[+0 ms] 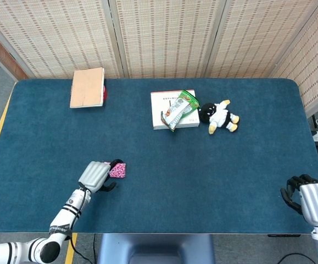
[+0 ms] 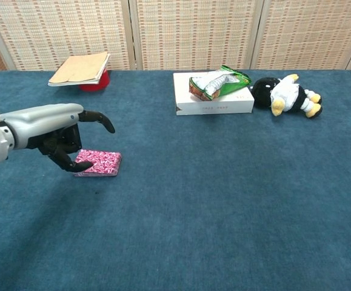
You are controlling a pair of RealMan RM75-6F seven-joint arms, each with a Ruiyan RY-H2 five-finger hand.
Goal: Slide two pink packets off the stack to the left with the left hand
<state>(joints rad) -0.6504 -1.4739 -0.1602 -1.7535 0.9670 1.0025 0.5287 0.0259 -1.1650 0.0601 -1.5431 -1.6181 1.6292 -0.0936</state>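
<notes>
The blue table [image 1: 202, 165] is the biggest thing. A white box [image 2: 214, 102] sits near the back with a green bag [image 2: 220, 82] on it, and a toy [image 2: 284, 95] lies beside it. A notebook [image 1: 87, 87] is at the back left. The left hand [image 2: 60, 130] reaches over the pink packets [image 2: 99, 162], fingers apart, one dark fingertip on the stack's left edge. The right hand [image 1: 307, 199] is curled, holding nothing.

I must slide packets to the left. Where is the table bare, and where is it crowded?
Bare: the cloth left of the pink packets, beyond the left hand, and the wide middle toward the right hand. Crowded: the far edge, with notebook, box and toy.
</notes>
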